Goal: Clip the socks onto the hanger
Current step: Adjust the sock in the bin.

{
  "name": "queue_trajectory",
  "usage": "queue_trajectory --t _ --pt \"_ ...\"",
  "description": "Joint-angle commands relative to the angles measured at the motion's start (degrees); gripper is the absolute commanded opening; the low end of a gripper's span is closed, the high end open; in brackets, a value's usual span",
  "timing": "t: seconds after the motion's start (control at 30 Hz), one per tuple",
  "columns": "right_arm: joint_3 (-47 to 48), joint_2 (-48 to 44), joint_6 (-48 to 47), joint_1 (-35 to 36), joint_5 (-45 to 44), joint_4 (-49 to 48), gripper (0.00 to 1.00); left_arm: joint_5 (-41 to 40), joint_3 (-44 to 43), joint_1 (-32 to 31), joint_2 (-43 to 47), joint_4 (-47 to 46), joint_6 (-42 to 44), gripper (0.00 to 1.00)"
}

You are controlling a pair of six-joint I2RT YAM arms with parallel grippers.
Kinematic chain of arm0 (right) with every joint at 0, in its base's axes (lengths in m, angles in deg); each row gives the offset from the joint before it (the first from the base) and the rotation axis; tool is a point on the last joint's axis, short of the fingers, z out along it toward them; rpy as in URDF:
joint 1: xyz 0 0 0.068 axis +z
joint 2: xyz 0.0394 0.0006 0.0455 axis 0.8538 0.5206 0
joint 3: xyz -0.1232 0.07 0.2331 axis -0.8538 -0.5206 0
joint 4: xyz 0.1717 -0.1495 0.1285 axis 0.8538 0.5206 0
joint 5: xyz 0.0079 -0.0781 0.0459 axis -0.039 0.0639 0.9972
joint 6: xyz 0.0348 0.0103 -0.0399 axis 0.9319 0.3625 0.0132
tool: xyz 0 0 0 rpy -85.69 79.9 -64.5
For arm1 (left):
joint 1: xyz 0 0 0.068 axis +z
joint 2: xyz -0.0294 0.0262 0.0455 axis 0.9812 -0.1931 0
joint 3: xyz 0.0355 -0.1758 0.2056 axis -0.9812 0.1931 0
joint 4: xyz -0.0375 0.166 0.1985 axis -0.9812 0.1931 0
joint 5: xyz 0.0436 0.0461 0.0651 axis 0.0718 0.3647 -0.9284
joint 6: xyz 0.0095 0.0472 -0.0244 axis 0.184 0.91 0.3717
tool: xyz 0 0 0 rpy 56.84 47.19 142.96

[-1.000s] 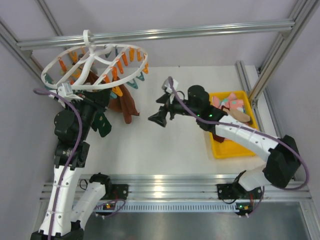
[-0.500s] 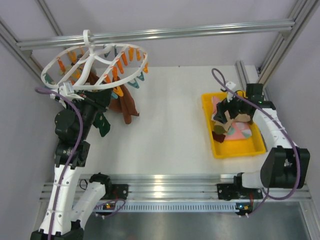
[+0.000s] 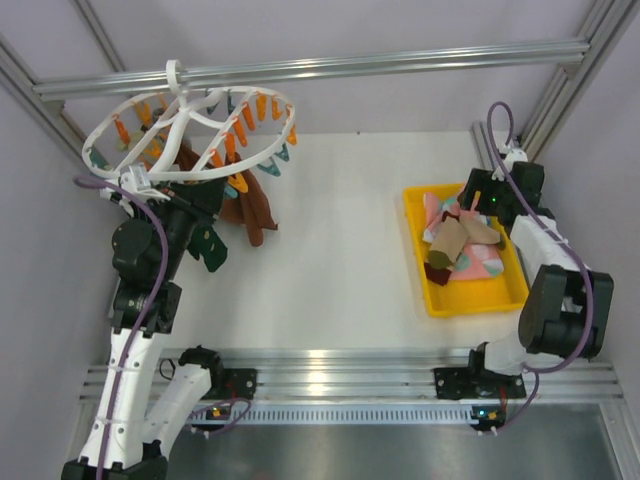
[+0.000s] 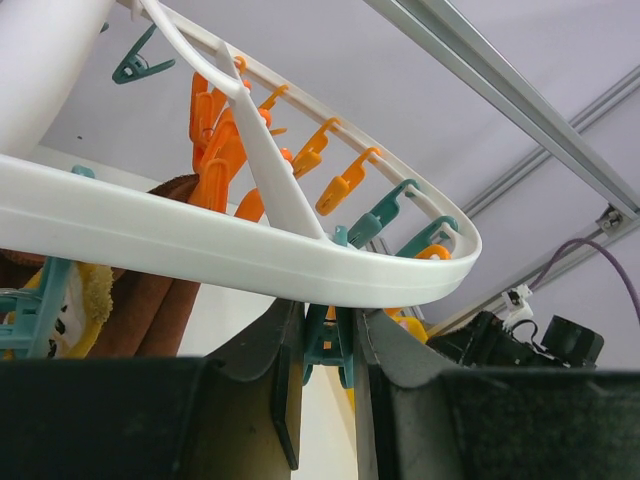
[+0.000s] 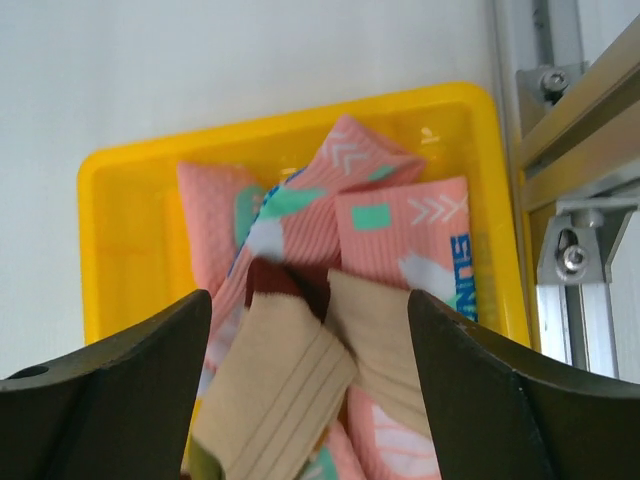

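Note:
The white round hanger point(image 3: 186, 108) hangs from the rail at the back left, with orange and teal clips under its ring point(image 4: 250, 255). Maroon-brown socks point(image 3: 250, 212) dangle from it. My left gripper point(image 3: 200, 215) reaches up just under the ring, and its jaws point(image 4: 325, 335) are shut on a teal clip point(image 4: 330, 350). My right gripper point(image 3: 470, 205) hovers open point(image 5: 308, 305) above the yellow tray point(image 3: 415, 245). Below its jaws lie beige socks point(image 5: 280, 380), pink socks with mint patches point(image 5: 400, 230) and a maroon one point(image 5: 275, 280). Nothing is between its fingers.
An aluminium rail point(image 3: 350, 62) crosses the back, and a frame post point(image 3: 545, 110) stands right beside the tray's far corner. The tray's yellow wall point(image 5: 130, 230) rings the pile of socks. White tabletop point(image 3: 340, 250) lies between the hanger and the tray.
My right arm has swung from the middle of the table to above the tray at the right, its jaws narrowing a little. The left arm and its clip have stayed put.

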Motion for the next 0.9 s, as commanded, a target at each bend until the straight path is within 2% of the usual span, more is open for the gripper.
queue_trajectory --t 0.0,0.07,0.27,0.43,0.7,0.87 --pt "5.16 5.26 10.81 1.43 -8.67 -10.15 0.76 -3.97 0.62 0.59 -1.30 -3.19 -0.75 0.00" --pt "6.82 8.06 11.08 2.05 -10.95 -10.17 0.69 -4.06 0.54 0.67 -1.30 -2.93 -0.49 0.00" --pt "7.37 11.33 6.08 2.57 -13.25 -7.80 0.61 -5.11 0.71 0.67 -0.95 -2.67 -0.05 0.00" --pt "4.47 11.68 1.50 2.84 -16.23 -7.97 0.60 -5.12 0.97 0.67 -0.95 -2.67 0.04 0.00" --pt "5.25 15.99 -0.61 3.10 -15.71 -9.90 0.58 -5.20 0.45 0.67 -1.21 -2.49 0.92 0.00" --pt "6.83 18.71 0.00 3.98 -17.46 -7.53 0.58 -5.47 0.71 0.59 -0.95 -2.23 0.65 0.00"
